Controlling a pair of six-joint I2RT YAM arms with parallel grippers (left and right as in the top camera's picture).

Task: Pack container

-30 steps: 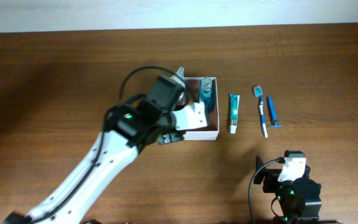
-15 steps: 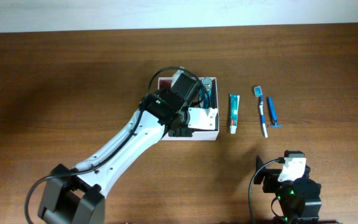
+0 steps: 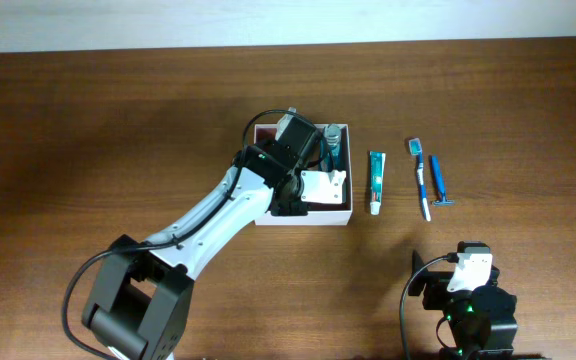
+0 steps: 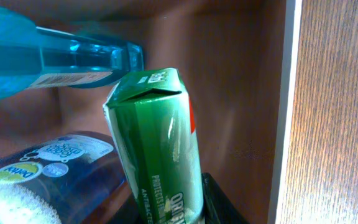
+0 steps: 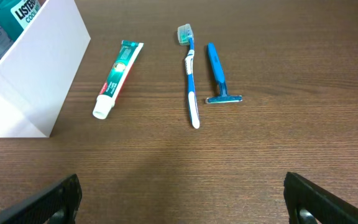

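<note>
The container (image 3: 308, 215) is a white-walled box with a pinkish-brown inside (image 4: 241, 93). My left gripper (image 3: 303, 178) reaches down into it and is shut on a green carton (image 4: 160, 149), held upright near the front wall. A blue mouthwash bottle (image 4: 42, 56) lies in the container behind the carton; it also shows in the overhead view (image 3: 334, 150). A blue labelled item (image 4: 61, 168) lies to the carton's left. My right gripper (image 5: 182, 205) is open and empty, low over the table near the front edge (image 3: 465, 290).
Right of the container lie a toothpaste tube (image 3: 376, 182), a blue and white toothbrush (image 3: 421, 180) and a blue razor (image 3: 438, 182), side by side. They also show in the right wrist view: tube (image 5: 118, 78), toothbrush (image 5: 190, 81), razor (image 5: 218, 74).
My left arm has moved down into the container, carrying the green carton. The right arm has not moved.
</note>
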